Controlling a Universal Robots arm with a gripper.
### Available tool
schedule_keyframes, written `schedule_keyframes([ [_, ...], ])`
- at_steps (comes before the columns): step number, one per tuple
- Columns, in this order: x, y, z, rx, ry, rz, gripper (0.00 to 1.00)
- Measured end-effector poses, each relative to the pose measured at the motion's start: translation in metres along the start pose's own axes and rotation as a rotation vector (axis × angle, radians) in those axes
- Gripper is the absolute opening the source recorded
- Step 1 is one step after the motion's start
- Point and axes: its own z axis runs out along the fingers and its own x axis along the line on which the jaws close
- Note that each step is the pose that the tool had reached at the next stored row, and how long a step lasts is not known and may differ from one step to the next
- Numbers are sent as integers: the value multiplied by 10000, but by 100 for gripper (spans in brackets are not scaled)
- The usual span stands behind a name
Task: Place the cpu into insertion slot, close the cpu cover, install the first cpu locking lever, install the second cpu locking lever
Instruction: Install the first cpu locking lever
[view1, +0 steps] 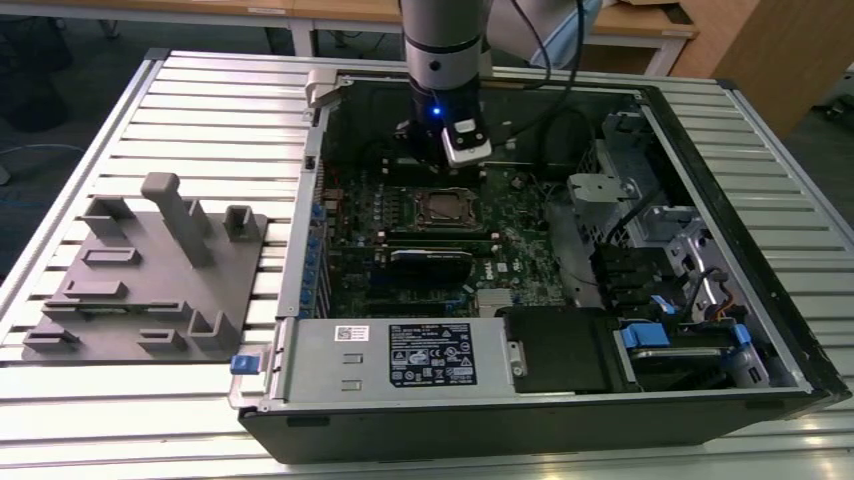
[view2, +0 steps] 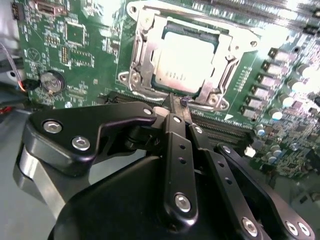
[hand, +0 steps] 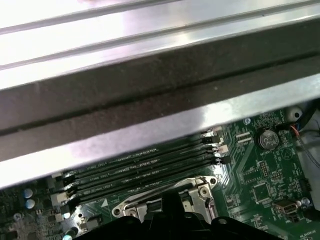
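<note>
The cpu (view2: 182, 62) already sits in the insertion slot (view2: 197, 27), just beyond the hand's tips, silvery-grey top showing through the window of the cpu cover (view2: 142, 47). Cover looks folded down over the chip: thin bright stamped metal, screws at corners. Whether both locking levers are latched I cannot tell; a thin wire rod runs along the socket edge nearest the hand.

The hand (view2: 179, 116) is black, matte, bolted link plates, fingers pressed together, nothing pinched, tips just over the socket's near edge. Board around it is dark green, densely printed. Long black memory slots (hand: 145, 167) lie past the socket.
</note>
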Motion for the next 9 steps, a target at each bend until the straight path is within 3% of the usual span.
schedule_keyframes([
  [2, -4, 1, 2, 56, -15, -45, 10],
  [9, -8, -3, 8, 20, 27, -528, 10],
])
